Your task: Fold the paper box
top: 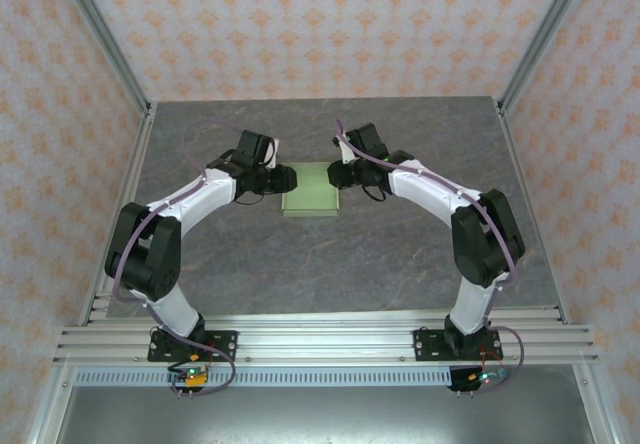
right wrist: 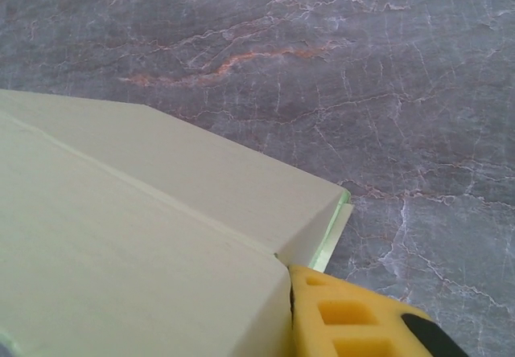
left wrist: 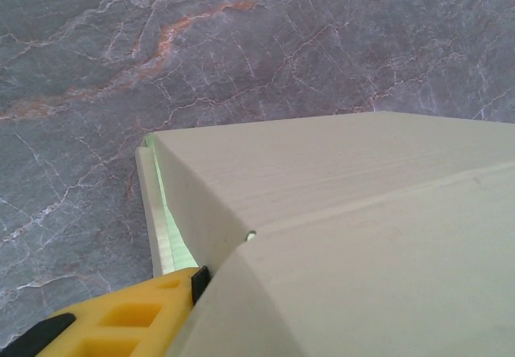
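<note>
The paper box (top: 311, 190) is pale green card, partly folded up at the table's middle between both arms. My left gripper (top: 287, 179) is at its left edge and my right gripper (top: 334, 174) at its right edge. In the left wrist view the paper box (left wrist: 346, 212) rises over the jaws, and one yellow finger (left wrist: 121, 318) presses its black pad against a turned-up side flap. The right wrist view has the paper box (right wrist: 137, 236) with a yellow finger (right wrist: 346, 317) tight against its flap edge. The other finger of each gripper is hidden by the card.
The grey marbled table (top: 330, 264) spreads around the box. Aluminium frame posts (top: 130, 164) and patterned walls close in the left, right and back. The arms' mounting rail (top: 330, 342) runs along the near edge.
</note>
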Motion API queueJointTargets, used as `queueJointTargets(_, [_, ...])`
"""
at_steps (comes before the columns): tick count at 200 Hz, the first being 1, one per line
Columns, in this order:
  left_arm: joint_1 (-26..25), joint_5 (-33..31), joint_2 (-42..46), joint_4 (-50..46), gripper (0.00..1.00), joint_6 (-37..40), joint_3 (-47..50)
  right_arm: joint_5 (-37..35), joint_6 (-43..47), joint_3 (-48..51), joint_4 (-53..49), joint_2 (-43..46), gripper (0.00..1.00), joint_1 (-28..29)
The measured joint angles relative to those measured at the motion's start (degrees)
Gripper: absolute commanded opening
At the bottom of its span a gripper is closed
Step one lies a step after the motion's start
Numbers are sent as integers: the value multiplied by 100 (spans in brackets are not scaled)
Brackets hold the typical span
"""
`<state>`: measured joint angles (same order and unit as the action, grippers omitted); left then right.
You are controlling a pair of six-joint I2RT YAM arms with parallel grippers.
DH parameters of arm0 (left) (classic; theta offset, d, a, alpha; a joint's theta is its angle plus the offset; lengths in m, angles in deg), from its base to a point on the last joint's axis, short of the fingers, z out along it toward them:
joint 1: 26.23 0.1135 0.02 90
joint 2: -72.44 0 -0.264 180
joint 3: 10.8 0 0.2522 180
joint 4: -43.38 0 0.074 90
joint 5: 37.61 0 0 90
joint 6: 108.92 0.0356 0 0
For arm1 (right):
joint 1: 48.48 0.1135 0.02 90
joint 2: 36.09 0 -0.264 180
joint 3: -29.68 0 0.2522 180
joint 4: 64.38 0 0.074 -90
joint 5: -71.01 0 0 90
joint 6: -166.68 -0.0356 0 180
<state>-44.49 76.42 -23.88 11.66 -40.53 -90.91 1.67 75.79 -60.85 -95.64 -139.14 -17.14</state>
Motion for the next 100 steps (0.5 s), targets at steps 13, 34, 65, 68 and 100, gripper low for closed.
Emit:
queueJointTargets(13, [0, 22, -17, 7, 39, -26, 0, -81, -105, 0, 4, 0, 20, 9])
queueJointTargets(34, [0, 61, -52, 24, 39, -90, 9, -203, -227, 35, 94, 0, 19, 20])
queueJointTargets(65, [0, 85, -55, 133, 39, -109, 142, -284, -332, 531, 592, 37, 18, 46])
queueJointTargets(68, [0, 90, -55, 142, 39, -111, 160, -289, -352, 599, 636, 46, 18, 55])
queueJointTargets(100, [0, 116, -55, 358, 39, -195, 452, -286, -404, 1279, 1021, 240, 18, 142])
